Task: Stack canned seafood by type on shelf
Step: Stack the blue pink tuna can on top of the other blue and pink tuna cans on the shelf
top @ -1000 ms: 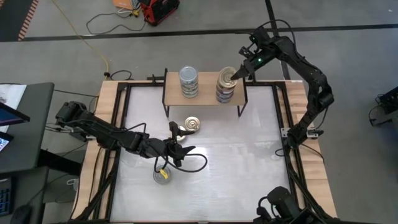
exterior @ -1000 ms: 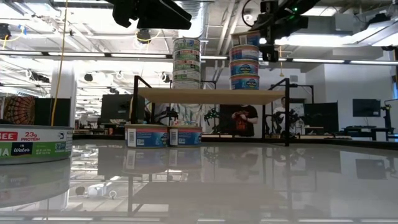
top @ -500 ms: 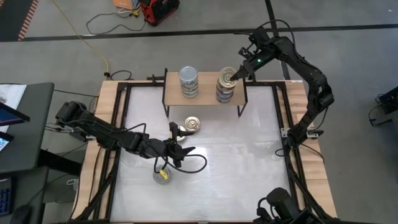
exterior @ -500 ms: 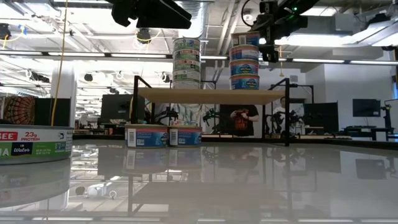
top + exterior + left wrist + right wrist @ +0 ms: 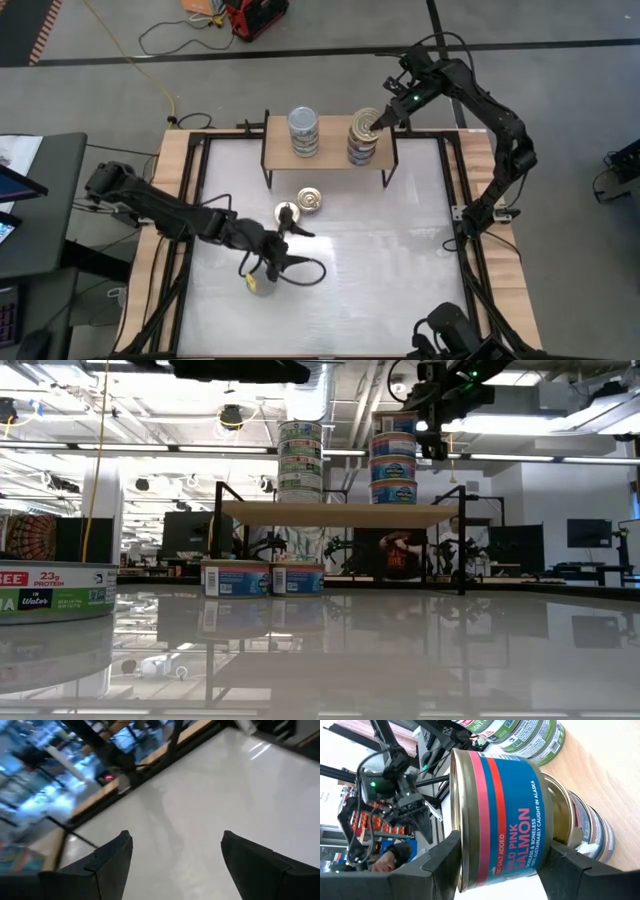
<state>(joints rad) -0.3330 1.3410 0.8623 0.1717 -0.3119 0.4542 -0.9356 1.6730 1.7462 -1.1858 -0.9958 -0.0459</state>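
The shelf [image 5: 330, 152] stands at the table's far edge and bears two stacks of tins: a green-labelled one [image 5: 303, 131] on the left and a blue-labelled one [image 5: 363, 140] on the right. My right gripper [image 5: 379, 119] holds a blue and pink salmon tin [image 5: 495, 815] at the top of the right stack. My left gripper [image 5: 291, 228] hangs open over the bare table [image 5: 200, 795], just short of two gold-lidded tins [image 5: 311, 200] [image 5: 287, 211] in front of the shelf. Another tin [image 5: 260, 284] lies near the front, half hidden by my left arm. My right gripper pinches the salmon tin between its two fingers, one at the top rim and one at the bottom. The fingers slant down from the table's far right. The tin is upright over the gold lid [image 5: 561, 815] of the tin below; I cannot tell whether it rests on it.
The two loose tins [image 5: 236, 578] [image 5: 298, 578] show under the shelf board in the low view, between its black legs [image 5: 217, 535]. The front tin [image 5: 50, 592] fills that view's left edge. Wooden rails [image 5: 175, 200] frame the white tabletop.
My left gripper has swung about its wrist and now points right across the bare table, while the arm's cable has shifted over the front tin. It has stayed open.
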